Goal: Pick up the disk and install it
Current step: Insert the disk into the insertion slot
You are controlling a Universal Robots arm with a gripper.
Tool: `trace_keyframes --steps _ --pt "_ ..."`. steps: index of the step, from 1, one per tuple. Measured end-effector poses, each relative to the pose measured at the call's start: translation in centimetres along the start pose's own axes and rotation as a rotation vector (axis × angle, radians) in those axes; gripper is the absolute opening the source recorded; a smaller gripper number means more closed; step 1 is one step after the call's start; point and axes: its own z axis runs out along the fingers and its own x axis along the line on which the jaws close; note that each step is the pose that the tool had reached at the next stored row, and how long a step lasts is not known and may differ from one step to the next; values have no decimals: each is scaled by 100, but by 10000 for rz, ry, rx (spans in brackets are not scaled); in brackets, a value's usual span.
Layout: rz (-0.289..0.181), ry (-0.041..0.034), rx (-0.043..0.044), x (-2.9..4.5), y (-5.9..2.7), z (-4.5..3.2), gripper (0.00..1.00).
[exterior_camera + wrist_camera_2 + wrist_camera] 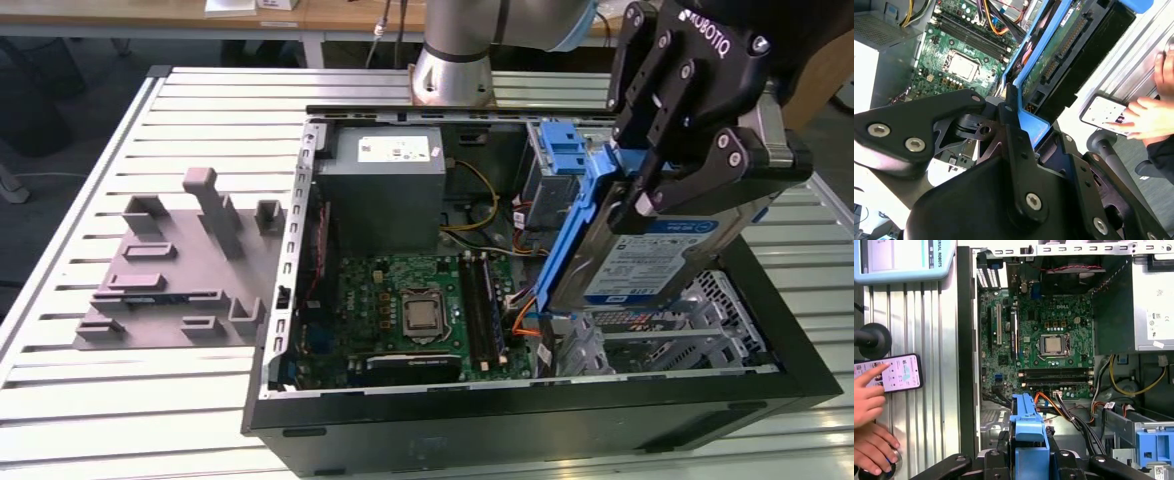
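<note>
Blue plastic frames the disk (654, 258), and the tool (694, 190) is clenched on its upper end, holding it tilted with the lower end pointing down into the open computer case (534, 420). It's hanging over the end of the case furthest from the power supply (387, 190), just beside the motherboard (414, 310), and doesn't look seated in anything yet. Outside the case, a grey fixture (174, 270) sits on the slatted metal table (80, 400). In the first wrist view, a person's hand (866, 395) is poking at a phone (896, 372) lying on the table next to the case.
</note>
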Motion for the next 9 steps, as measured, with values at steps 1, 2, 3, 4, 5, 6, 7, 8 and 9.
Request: trace_keyframes --steps 1,2,3,4,5,6,7,8,9 --pt "0 0 0 0 -2 0 37" --pt "0 -1 0 0 -5 0 37" --pt "0 0 0 0 -9 0 37" --pt "-1 0 0 1 -13 0 37" --pt "0 -1 0 1 -19 0 37" --pt "0 0 0 1 -26 -1 37" --pt "0 0 0 1 -33 -1 37" --pt "0 0 0 1 -42 -1 37" --pt "1 0 0 0 -52 -2 37"
